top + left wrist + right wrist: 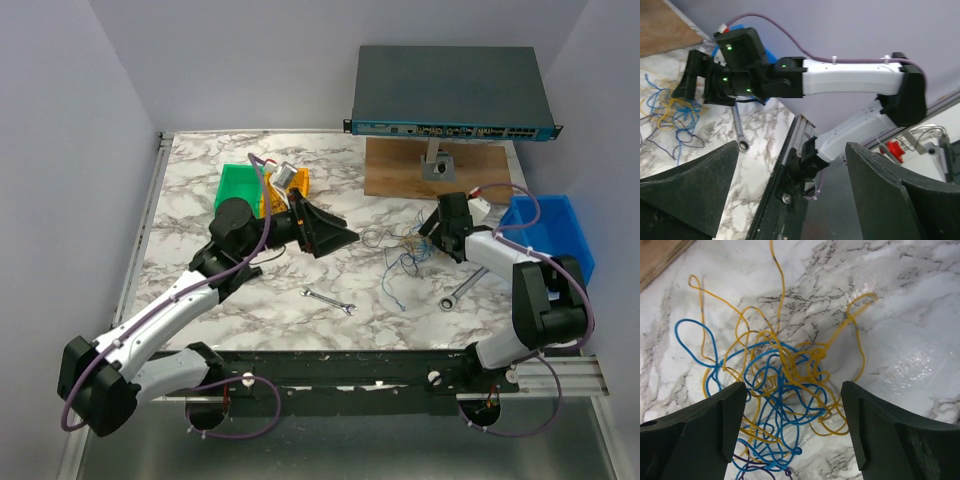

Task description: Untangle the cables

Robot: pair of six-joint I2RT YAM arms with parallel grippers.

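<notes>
The cables (400, 252) are lying in one loose knot on the marble table (190, 200), a little right of the middle of the overhead view, between the two arms. Up close, the blue and yellow strands are looping through each other, with a dark strand peeking out at the bottom edge of the right wrist view.

The right gripper (430, 235) is hanging just over the knot's right side. Its jaws are standing wide, the tangle is showing between them, and nothing is pinched. The left gripper (345, 233) is sitting off to the left, apart from the heap, also spread wide and holding nothing.

I'd say the job is at the picking stage: no strand is lying separate yet, and the right arm is lining up for a grab. The next move is calling for a drop onto one outlying loop, perhaps the yellow one at the upper right of the wrist view. The jaws should close on that loop alone and draw it away slowly, so the rest isn't dragged along.
</notes>
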